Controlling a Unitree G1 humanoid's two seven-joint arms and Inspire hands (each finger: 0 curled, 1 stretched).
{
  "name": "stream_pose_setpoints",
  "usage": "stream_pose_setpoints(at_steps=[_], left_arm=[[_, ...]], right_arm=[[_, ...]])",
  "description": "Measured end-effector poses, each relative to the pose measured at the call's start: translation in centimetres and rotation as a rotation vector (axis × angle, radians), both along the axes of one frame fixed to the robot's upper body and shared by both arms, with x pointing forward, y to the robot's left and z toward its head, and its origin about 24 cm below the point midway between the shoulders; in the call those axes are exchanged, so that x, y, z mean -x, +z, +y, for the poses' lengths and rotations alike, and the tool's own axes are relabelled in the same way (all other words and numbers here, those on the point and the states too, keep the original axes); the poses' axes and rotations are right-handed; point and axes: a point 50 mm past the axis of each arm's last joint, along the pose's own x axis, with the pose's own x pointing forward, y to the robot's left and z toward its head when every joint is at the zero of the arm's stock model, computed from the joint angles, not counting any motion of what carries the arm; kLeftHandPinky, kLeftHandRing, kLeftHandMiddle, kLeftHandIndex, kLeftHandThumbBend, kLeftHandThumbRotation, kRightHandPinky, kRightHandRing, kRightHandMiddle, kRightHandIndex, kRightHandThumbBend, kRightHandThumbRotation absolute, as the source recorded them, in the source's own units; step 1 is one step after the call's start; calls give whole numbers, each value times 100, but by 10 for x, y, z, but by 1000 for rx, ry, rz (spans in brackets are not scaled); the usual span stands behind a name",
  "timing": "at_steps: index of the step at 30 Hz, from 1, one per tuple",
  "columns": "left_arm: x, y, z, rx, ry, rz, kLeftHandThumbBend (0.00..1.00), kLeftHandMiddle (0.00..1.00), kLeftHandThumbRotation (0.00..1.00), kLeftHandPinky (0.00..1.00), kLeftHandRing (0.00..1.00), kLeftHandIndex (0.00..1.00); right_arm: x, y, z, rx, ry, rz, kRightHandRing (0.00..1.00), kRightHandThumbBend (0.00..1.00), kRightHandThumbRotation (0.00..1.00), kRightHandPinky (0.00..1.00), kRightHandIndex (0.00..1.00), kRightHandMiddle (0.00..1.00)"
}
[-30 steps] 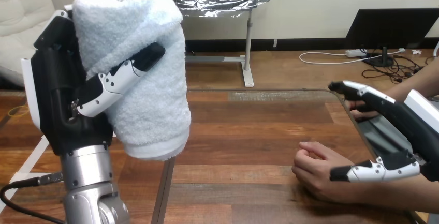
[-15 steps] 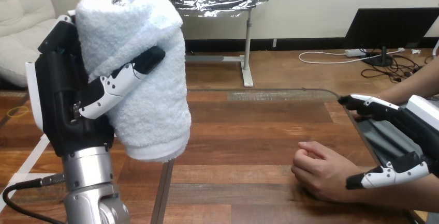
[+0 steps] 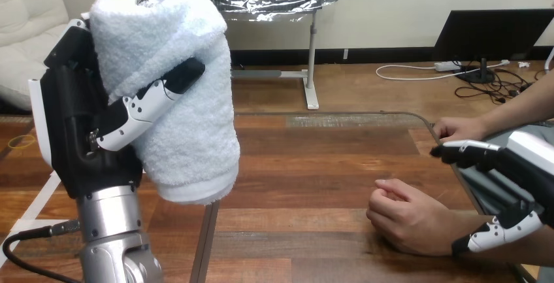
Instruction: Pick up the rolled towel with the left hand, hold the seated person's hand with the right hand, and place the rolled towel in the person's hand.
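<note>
Rolled towel [image 3: 189, 139] stands upright above the table's [image 3: 313, 165] left side, clasped by the left hand [image 3: 75, 126] with its thumb curled across it, while the right hand [image 3: 526, 165], fingers and thumb spread apart, straddles the wrist behind the person's nearer hand [image 3: 405, 221], which rests on the table.

We list a rolled towel [image 3: 176, 100]: pale cloth, thick terry, matt and rough. Round the towel we note the left hand [image 3: 78, 139]: matt black plastic with glossy white shells. Below the towel, its forearm [image 3: 114, 231] is smooth silver metal. Right of the towel we record the counter [image 3: 313, 178], brown wood planks, smooth with a slight sheen, and the right hand [image 3: 522, 168], in like black-and-white plastic.
</note>
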Motion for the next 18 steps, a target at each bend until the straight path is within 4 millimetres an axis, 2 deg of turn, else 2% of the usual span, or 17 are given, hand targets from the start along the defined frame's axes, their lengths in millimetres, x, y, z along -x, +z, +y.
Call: stream_pose_setpoints(at_steps=[18], left_arm=[[0,0,1,9,-13,-11,56,34,0,19,27,38]], right_arm=[[-5,-21,0,183,-2,94,83,100,2,84,84,83]])
